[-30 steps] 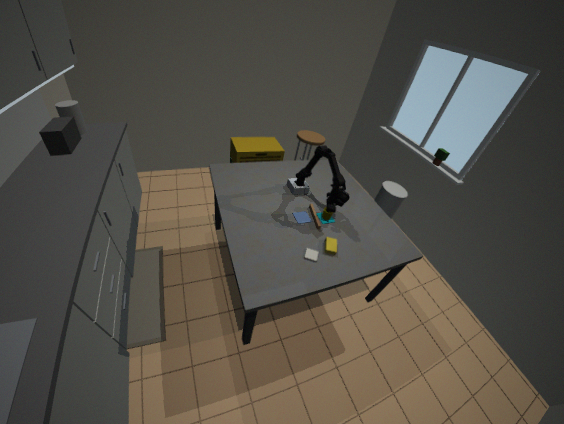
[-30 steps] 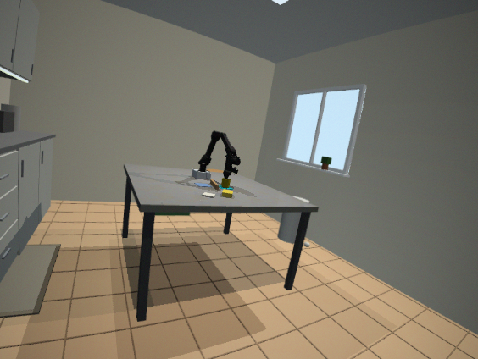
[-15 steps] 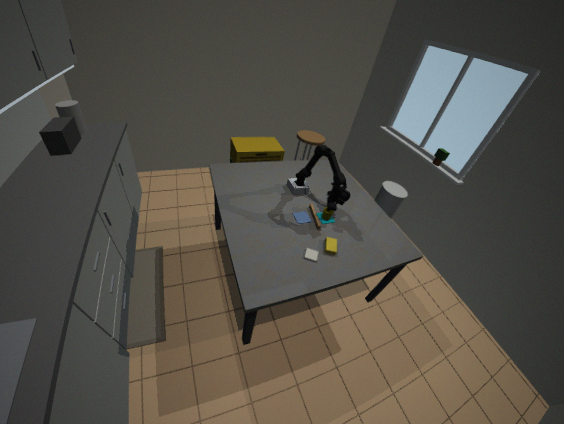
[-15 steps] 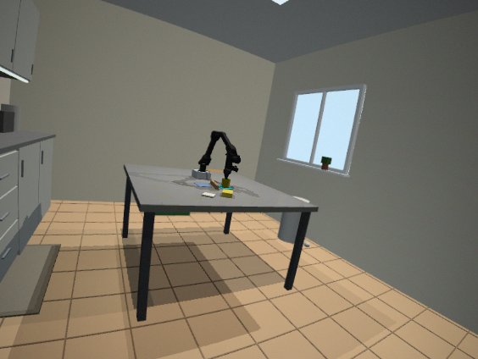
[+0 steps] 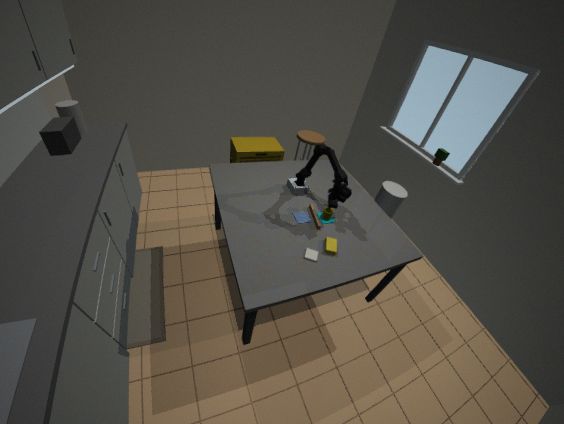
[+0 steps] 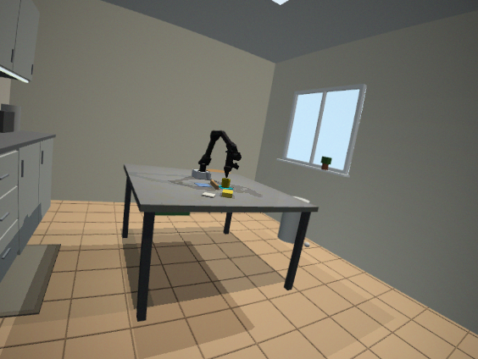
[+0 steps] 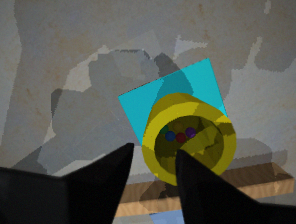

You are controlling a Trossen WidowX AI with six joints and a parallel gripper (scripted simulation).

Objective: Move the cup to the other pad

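The yellow cup (image 5: 327,214) (image 6: 225,183) (image 7: 228,145) stands upright on the cyan pad (image 5: 331,220) (image 7: 205,82). In the wrist view several marbles (image 7: 180,137) lie inside the cup. My gripper (image 5: 330,206) (image 6: 226,176) (image 7: 154,152) is partly open and empty, with its fingertips just above the cup; one fingertip overlaps the cup's mouth in the wrist view and the other is beside its rim. The blue pad (image 5: 301,217) (image 6: 202,185) (image 7: 167,219) lies beside the wooden bar and bears nothing.
The wooden bar (image 5: 315,216) (image 6: 214,184) (image 7: 260,181) lies between the two pads, close to the cup. A yellow block (image 5: 331,245) (image 6: 227,193) and a white flat piece (image 5: 311,255) (image 6: 208,195) lie on the table, away from the pads.
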